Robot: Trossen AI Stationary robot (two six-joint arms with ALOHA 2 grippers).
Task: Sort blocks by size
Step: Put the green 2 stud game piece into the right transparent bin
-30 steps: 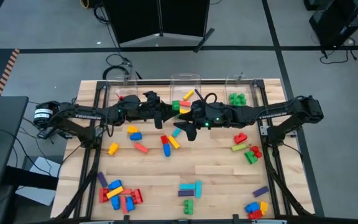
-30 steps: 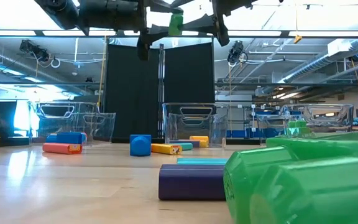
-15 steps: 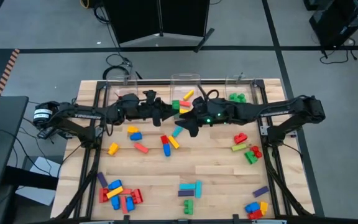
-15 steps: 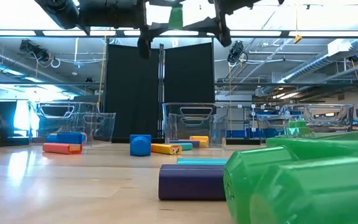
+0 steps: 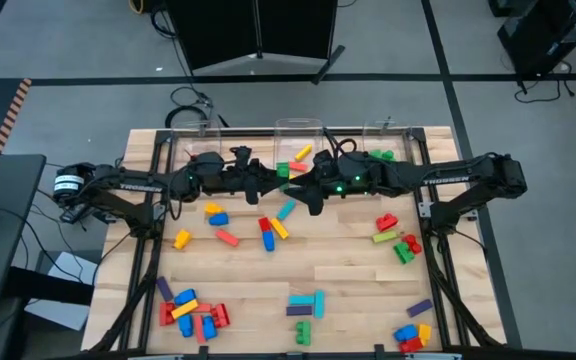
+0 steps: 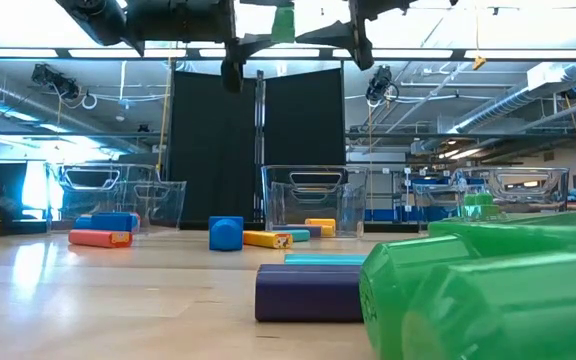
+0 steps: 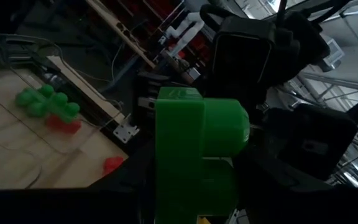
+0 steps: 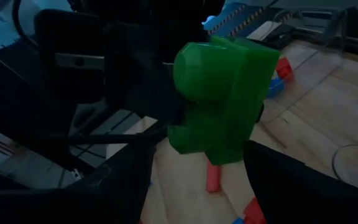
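A chunky green block point(image 5: 283, 171) hangs high over the far middle of the table, seen at the top of the low view point(image 6: 283, 20). My left gripper point(image 5: 271, 181) comes from the left and is shut on it. My right gripper point(image 5: 301, 184) comes level from the right, facing the left one. It is open, and its fingers point(image 8: 132, 180) stand on either side of the block's near part point(image 8: 219, 99); whether they touch it I cannot tell. Many other blocks lie scattered on the table. My left gripper pinches the green block's lower part point(image 7: 188, 186) between its two fingers, coming level from the table's left. The block's rounded studs point sideways, across the line between the two grippers. The block is lifted well clear of the table.
Three clear bins stand along the far edge: left point(image 5: 196, 140), middle point(image 5: 298, 135) with yellow and red blocks, right point(image 5: 386, 150) with green ones. A cyan block point(image 5: 286, 210) lies under the grippers. More blocks lie at the near left point(image 5: 190, 310), near middle point(image 5: 306, 305) and right point(image 5: 398, 240).
My right gripper has gone up and a little toward the far edge, closing in on the green block and uncovering the cyan block on the table below. My left gripper has kept its place and rolled slightly; the green block shows a little higher in the low view.
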